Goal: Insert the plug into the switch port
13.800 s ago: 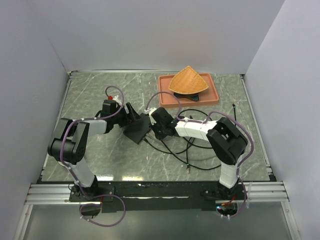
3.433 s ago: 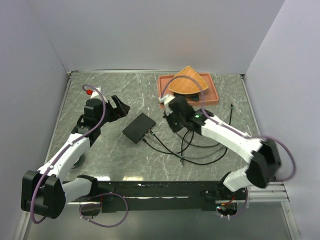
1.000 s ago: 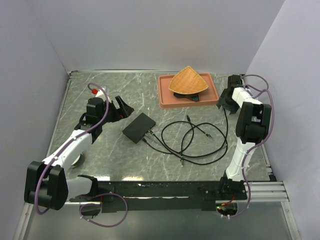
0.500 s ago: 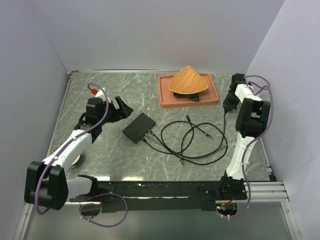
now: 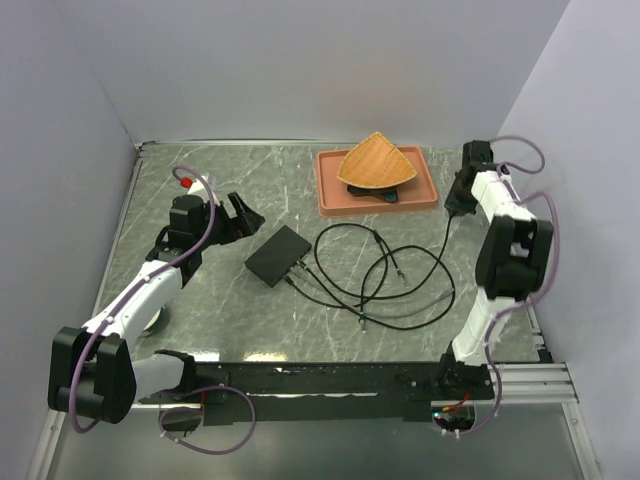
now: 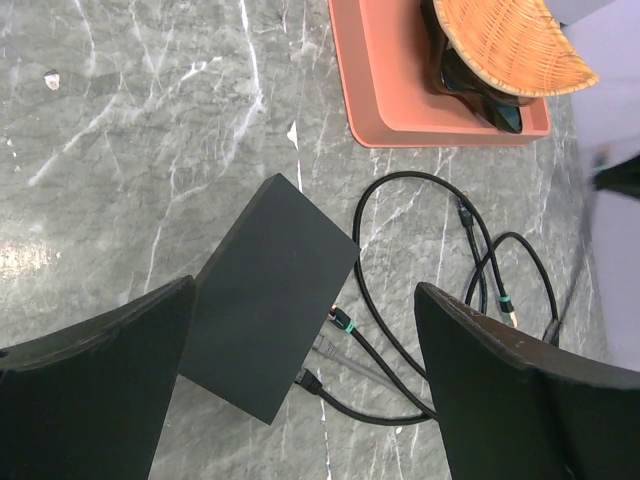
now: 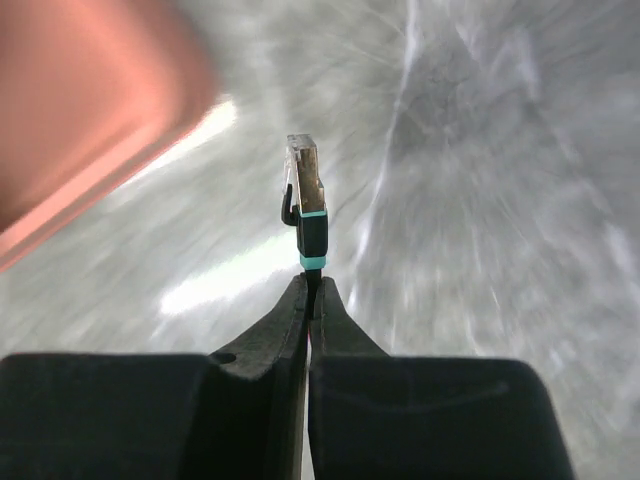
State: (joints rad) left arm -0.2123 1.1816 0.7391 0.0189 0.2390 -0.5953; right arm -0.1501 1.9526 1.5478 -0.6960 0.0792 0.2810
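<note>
Beyond the tray (image 5: 327, 196) from the box (image 5: 279, 255), the right gripper (image 7: 312, 285) pinched shut just behind the plug (image 7: 305, 185), a thin hold that could let it twist and miss the port (image 6: 314, 358).

The clear plug (image 7: 305, 190), black-booted with teal bands, juts from the closed right gripper (image 7: 310, 295) pinching its cable at the table's 2 o'clock, well apart from the flat black box (image 5: 279, 255) left of centre, its switch port (image 6: 322, 335) edge facing 4 o'clock.
</note>
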